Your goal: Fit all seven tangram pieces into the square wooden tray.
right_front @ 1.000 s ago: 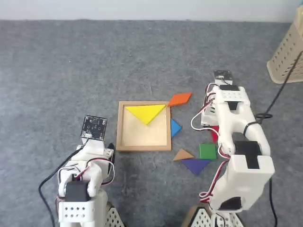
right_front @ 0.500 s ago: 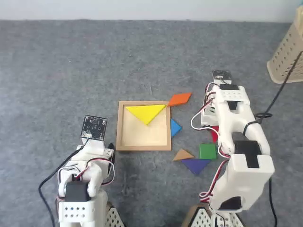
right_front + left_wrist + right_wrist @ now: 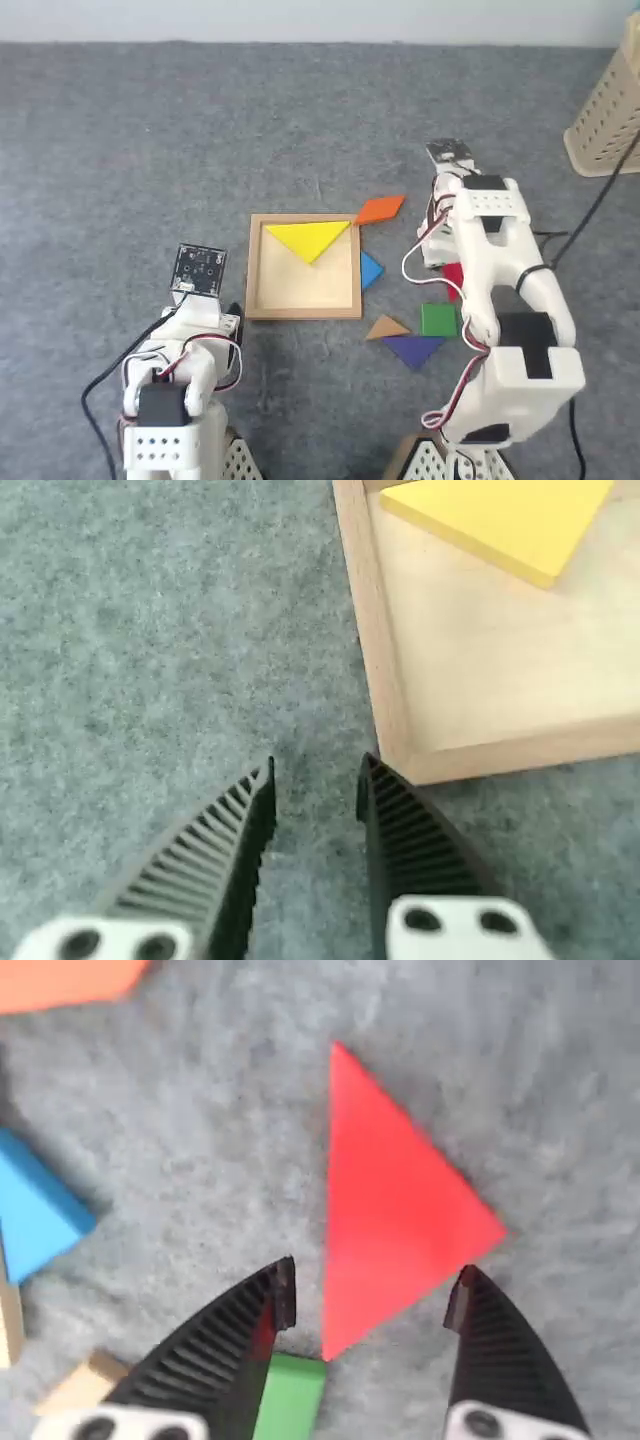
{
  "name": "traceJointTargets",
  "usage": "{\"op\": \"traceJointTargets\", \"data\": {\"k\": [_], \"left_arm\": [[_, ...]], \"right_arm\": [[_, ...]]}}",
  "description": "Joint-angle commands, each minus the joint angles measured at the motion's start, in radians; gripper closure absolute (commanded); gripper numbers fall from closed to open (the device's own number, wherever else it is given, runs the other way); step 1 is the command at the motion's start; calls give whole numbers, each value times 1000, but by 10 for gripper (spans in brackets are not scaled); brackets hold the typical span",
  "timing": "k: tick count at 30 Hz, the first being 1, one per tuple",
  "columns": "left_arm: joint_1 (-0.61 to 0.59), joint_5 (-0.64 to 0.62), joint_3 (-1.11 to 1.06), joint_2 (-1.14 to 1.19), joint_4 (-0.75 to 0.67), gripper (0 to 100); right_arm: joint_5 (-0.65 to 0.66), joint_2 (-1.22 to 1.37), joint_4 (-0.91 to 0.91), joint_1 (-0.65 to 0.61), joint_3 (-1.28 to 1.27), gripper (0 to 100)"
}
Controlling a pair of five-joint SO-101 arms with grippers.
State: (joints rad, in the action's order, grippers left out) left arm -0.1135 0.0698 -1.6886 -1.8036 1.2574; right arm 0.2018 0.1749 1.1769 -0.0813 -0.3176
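So: red triangle point(image 3: 395, 1200) lies flat on the desk point(image 3: 150, 150), right of the tray point(image 3: 252, 270), with the blue triangle point(image 3: 370, 268) between the two. Your right claw point(image 3: 375, 1290) is released, jaws wide, hanging over the triangle's near corner with one jaw on each side of it. Can't tell whether the tips touch the desk.

The long edge runs away from the wrist, lengthwise between the jaws. My read: a close pinches it across the short way, long edge against one jaw. The right arm is much the nearer. The left claw point(image 3: 315, 780) sits just off the tray's near-left corner, jaws slightly parted, gripping nothing.

The tray holds the yellow triangle point(image 3: 307, 238) against its far rim. Outside it:
- orange parallelogram point(image 3: 380, 209), off the far-right corner
- green square point(image 3: 438, 319)
- tan triangle point(image 3: 387, 327)
- purple triangle point(image 3: 413, 348)

The high view gives you a sliver of red beside the arm. The right wrist view gives the full outline, so line up from that one.
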Motion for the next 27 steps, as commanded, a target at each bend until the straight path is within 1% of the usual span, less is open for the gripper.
{"op": "traceJointTargets", "data": {"k": [1, 4, 6, 15, 25, 27], "left_arm": [[0, -8, 4, -15, 5, 867], [0, -8, 4, -15, 5, 867], [0, -8, 4, -15, 5, 867], [0, -8, 4, -15, 5, 867], [0, -8, 4, -15, 5, 867], [0, -8, 4, -15, 5, 867]], "right_arm": [[110, -25, 51, -5, 103, 735], [112, 47, 68, -1, 158, 690], [115, 96, 65, 12, 187, 679], [124, 228, 62, 48, 275, 679], [117, 242, 62, 47, 269, 681], [115, 242, 68, 48, 267, 710]]}}
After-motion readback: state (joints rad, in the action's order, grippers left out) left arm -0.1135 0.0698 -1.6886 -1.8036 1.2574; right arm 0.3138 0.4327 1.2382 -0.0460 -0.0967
